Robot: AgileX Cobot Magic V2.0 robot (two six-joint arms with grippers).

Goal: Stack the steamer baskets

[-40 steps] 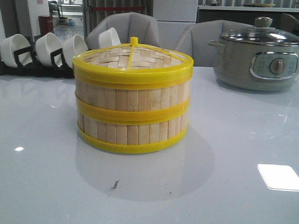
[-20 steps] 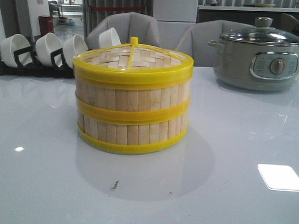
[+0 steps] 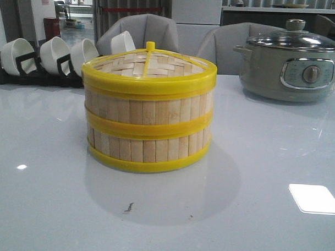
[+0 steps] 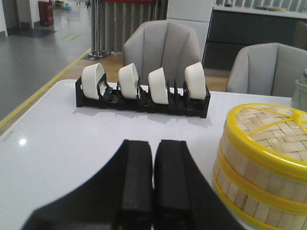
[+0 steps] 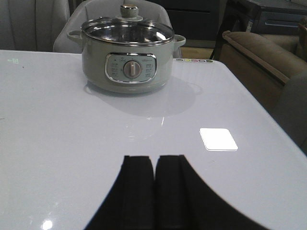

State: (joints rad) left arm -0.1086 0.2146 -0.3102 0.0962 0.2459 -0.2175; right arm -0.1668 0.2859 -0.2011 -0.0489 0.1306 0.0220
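Note:
Two steamer baskets [image 3: 147, 125] of pale bamboo slats with yellow rims stand stacked at the table's middle, with the woven yellow-rimmed lid [image 3: 149, 66] on top. The same stack [image 4: 263, 160] shows in the left wrist view, off to one side of my left gripper [image 4: 153, 146], which is shut with nothing between its black fingers. My right gripper [image 5: 154, 160] is also shut and empty, over bare table, with no basket in its view. Neither gripper appears in the front view.
A grey-green electric pot [image 3: 291, 61] with a glass lid stands at the back right. A black rack [image 3: 40, 76] with several white bowls [image 3: 55, 54] sits at the back left. Grey chairs [image 3: 146, 31] stand behind the white table [image 3: 252, 216].

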